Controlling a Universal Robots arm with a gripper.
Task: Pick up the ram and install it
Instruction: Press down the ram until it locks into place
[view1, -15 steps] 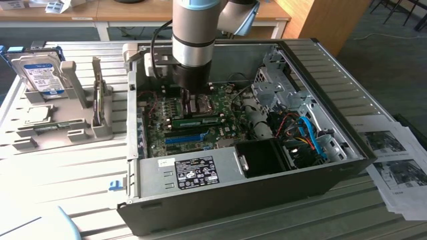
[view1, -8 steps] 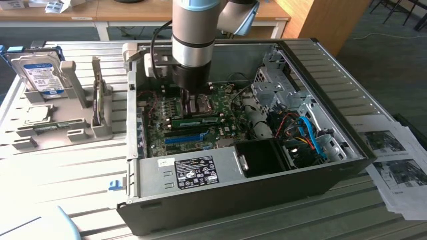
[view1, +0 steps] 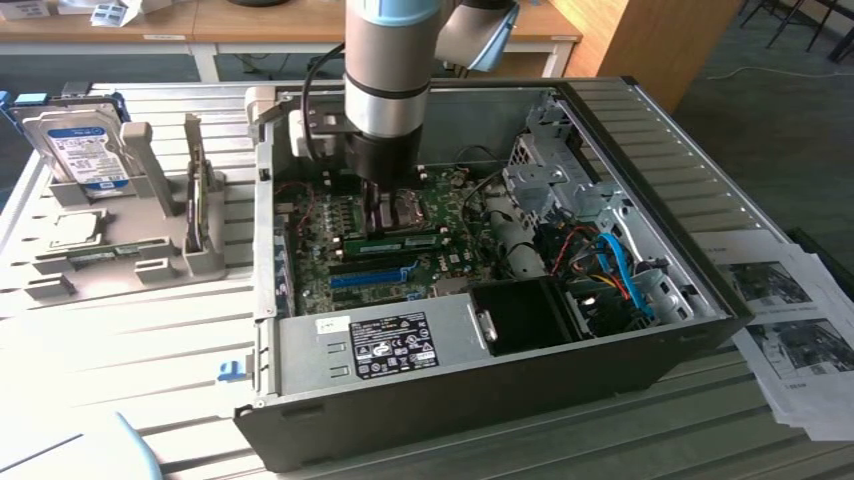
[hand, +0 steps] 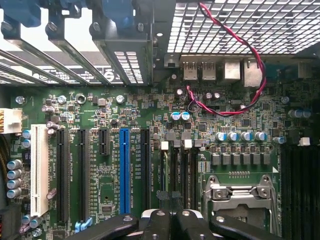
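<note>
Fingers (hand: 170, 217) shut above motherboard (hand: 150, 130) inside computer case (view1: 694, 240).

Case top open; drive cage (view1: 550, 165), fan shroud (view1: 531, 315) crowd motherboard (view1: 387, 235).

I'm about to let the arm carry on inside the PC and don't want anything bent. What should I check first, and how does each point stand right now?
1. Gripper inside the open case, above the motherboard: ok.
2. Gripper closed: ok, its fingers are shut together.
3. Ram held between them: cannot tell.
4. Green stick lying among the board's slots just below the gripper, fully seated: cannot tell.
5. Red-black twisted wire apart from the gripper: ok.
6. Hard drive upright in its holder outside the case, out of the way: ok.
</note>
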